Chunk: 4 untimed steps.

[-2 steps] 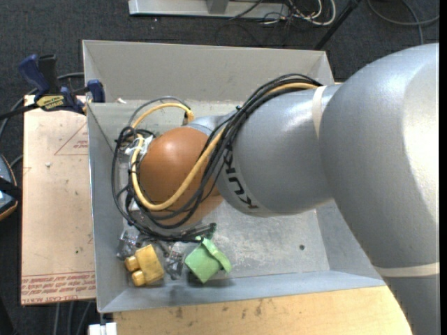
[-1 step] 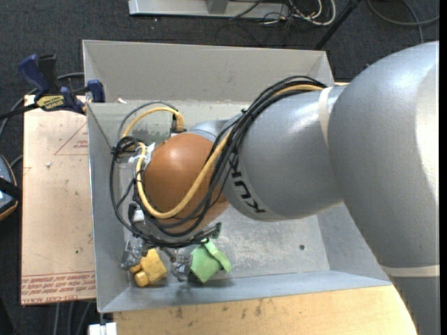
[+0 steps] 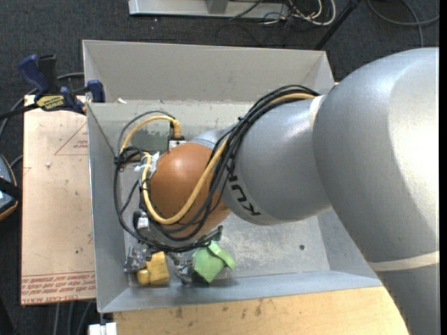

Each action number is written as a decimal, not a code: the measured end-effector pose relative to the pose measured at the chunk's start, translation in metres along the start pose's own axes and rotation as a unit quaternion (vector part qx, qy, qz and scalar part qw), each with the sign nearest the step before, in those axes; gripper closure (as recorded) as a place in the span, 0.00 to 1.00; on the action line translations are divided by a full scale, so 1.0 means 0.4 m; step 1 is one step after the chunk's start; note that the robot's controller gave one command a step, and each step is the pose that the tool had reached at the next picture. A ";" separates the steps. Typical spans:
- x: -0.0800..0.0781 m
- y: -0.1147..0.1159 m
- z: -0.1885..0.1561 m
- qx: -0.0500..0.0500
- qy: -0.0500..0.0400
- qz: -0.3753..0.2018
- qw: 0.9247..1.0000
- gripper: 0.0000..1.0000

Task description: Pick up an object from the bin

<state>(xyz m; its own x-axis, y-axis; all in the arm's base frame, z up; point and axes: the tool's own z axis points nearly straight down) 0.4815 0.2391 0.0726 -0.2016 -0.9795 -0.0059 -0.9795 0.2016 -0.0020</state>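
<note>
Gripper (image 3: pixel 159 262) hangs low at seven o'clock in the bin (image 3: pixel 279 253), under the arm's orange cover (image 3: pixel 183 187). At its tip lies a yellow block (image 3: pixel 154 271), with a green lump (image 3: pixel 209 262) near at three o'clock. Whether the gripper is open or closed cannot be told.

Grey arm (image 3: pixel 377 152) is reaching in over the right edge of the bin (image 3: pixel 209 72), thick links lying across the right half and narrowing toward the left wall. Wrist is pitching steeply down, its orange cover (image 3: pixel 178 187) facing up and sitting over the left half of the floor. Black and yellow cables (image 3: pixel 150 124) are trailing off the forearm, wrapping round the cover and arching out toward the far-left corner. The gripper (image 3: pixel 159 262) is hanging below the cover, pointing down near the near-left corner, low by the floor, largely tucked under the wrist.
</note>
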 end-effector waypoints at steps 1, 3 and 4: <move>-0.004 -0.001 -0.004 -0.001 0.001 0.002 1.000 0.00; -0.010 -0.004 -0.055 0.000 0.001 0.003 1.000 1.00; -0.017 -0.009 -0.312 0.003 -0.001 0.005 1.000 1.00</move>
